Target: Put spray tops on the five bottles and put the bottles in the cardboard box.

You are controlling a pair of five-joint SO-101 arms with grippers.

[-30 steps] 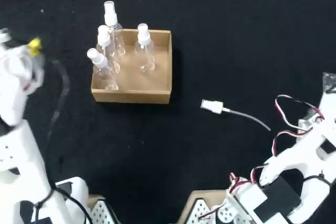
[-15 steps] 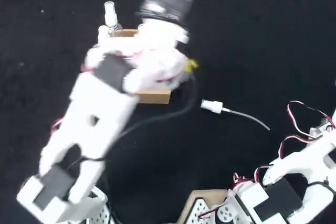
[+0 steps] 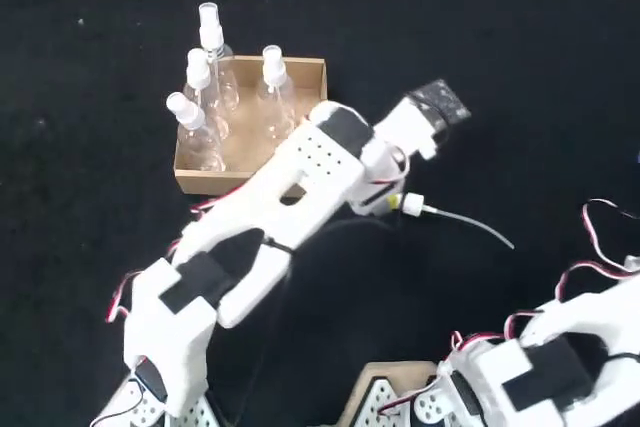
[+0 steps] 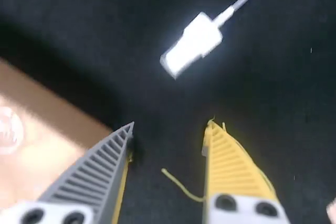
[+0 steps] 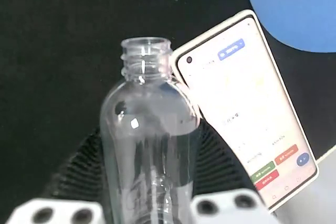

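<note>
A white spray top (image 3: 411,204) with its thin tube lies on the black table, right of the cardboard box (image 3: 300,185). Several capped clear bottles (image 3: 272,87) stand in the box. My left arm stretches over the box's front right corner, and its gripper (image 3: 388,199) is just left of the spray top. In the left wrist view that gripper (image 4: 168,127) is open, with the spray top (image 4: 192,51) a short way ahead of its tips and the box (image 4: 47,129) to one side. My right gripper (image 5: 149,192) is shut on an uncapped clear bottle (image 5: 148,129), held upright.
Behind the held bottle, a phone (image 5: 241,119) with a lit screen leans beside a blue object (image 5: 294,3). The right arm's body (image 3: 560,367) sits at the table's front right corner. Black table (image 3: 520,97) stretches right of the box.
My left arm swung from the table's left edge across the box and now sits by the spray top. The right arm drew back toward the lower right.
</note>
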